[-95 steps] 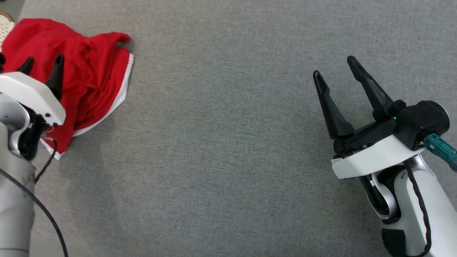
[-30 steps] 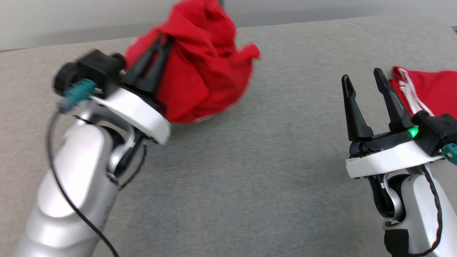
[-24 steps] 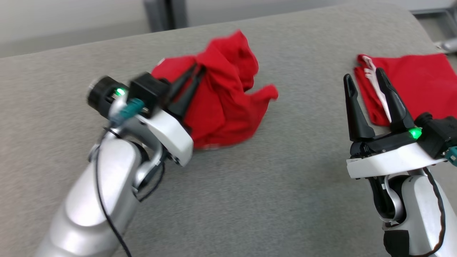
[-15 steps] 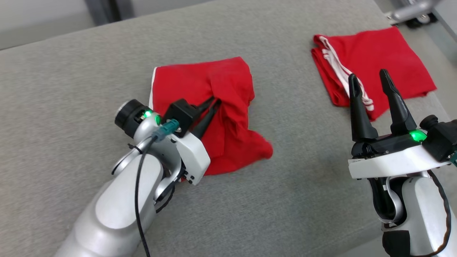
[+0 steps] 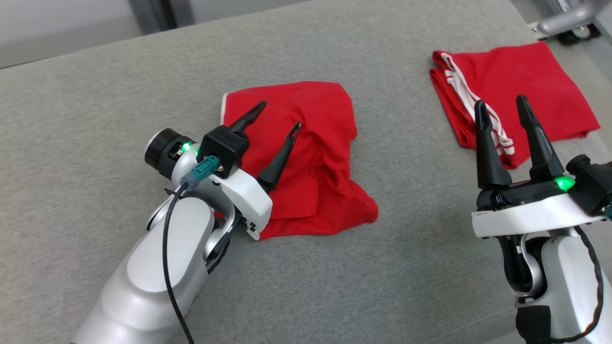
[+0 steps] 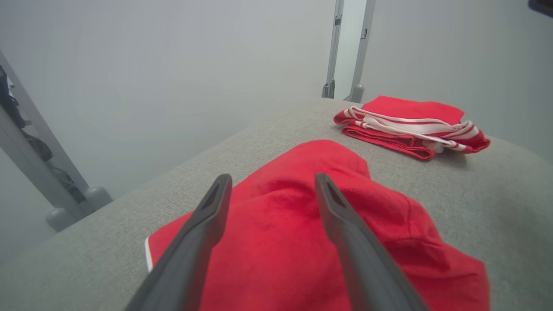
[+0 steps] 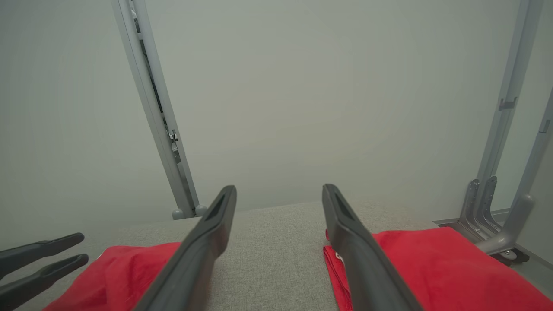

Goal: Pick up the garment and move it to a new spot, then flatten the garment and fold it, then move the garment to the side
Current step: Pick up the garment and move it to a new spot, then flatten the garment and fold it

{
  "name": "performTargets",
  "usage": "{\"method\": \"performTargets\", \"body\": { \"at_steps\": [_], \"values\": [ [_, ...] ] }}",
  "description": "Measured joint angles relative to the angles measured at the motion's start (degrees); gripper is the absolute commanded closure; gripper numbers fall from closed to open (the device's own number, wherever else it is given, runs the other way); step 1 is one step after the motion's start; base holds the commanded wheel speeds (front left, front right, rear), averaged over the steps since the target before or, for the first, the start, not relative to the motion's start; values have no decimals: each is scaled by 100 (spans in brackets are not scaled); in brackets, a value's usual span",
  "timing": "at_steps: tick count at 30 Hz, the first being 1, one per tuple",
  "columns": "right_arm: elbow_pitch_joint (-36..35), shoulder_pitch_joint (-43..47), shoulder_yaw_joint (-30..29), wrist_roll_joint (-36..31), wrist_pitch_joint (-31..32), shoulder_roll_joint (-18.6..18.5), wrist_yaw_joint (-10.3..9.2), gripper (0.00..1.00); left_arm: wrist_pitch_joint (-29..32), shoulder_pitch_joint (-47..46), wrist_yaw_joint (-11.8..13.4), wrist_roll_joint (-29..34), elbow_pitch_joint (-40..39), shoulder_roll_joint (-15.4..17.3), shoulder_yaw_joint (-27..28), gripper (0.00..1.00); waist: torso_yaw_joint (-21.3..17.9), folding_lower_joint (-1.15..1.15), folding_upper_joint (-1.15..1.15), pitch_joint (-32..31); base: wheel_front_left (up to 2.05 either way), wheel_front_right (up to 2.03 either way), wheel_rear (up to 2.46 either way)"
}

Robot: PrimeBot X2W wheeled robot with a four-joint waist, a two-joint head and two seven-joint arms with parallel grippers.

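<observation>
Red garment (image 5: 311, 162) crumpled on grey counter (image 5: 406, 267), left of folded pile (image 5: 526, 91). Left claw (image 5: 280, 113) wide open over it, holding nothing; right claw (image 5: 501, 101) open, empty, near pile. Relocation looks done; flattening next: needs both claws pinching opposite edges, spreading cloth.

Left forearm (image 5: 143, 282): silver-white, rising from the lower left corner and angled up and to the right.
Left gripper (image 5: 280, 113): white body, two long dark fingers spread wide, tips pointing up-right, green wrist light on.
Right forearm (image 5: 557, 286): silver-white, standing near upright at the lower right.
Right gripper (image 5: 500, 101): same build, fingers parted wide and pointing up, green light glowing.
</observation>
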Motion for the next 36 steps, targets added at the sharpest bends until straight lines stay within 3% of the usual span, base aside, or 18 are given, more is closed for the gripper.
{"method": "performTargets", "body": {
  "at_steps": [12,19,22,28,36],
  "values": [
    [-169,211,83,-356,307,-153,0,0,-510,710,514,-532,-557,232,812,0,916,0,0,-603,0,0,0],
    [-103,616,263,-434,349,-368,0,0,-588,1791,825,-733,-932,212,1316,0,1457,0,0,-936,0,0,0],
    [-58,754,365,-433,345,-381,-1,0,-595,2296,909,-721,-1345,33,1714,0,1630,0,0,-1081,0,0,0],
    [55,895,502,-430,342,-301,0,0,-595,3206,849,-389,-1952,-304,2354,0,1862,0,0,-1296,0,0,0],
    [57,866,864,-476,509,-414,-1,0,-595,3381,590,-22,-2020,-492,2564,0,2043,0,0,-1308,0,0,0]
  ]
}}
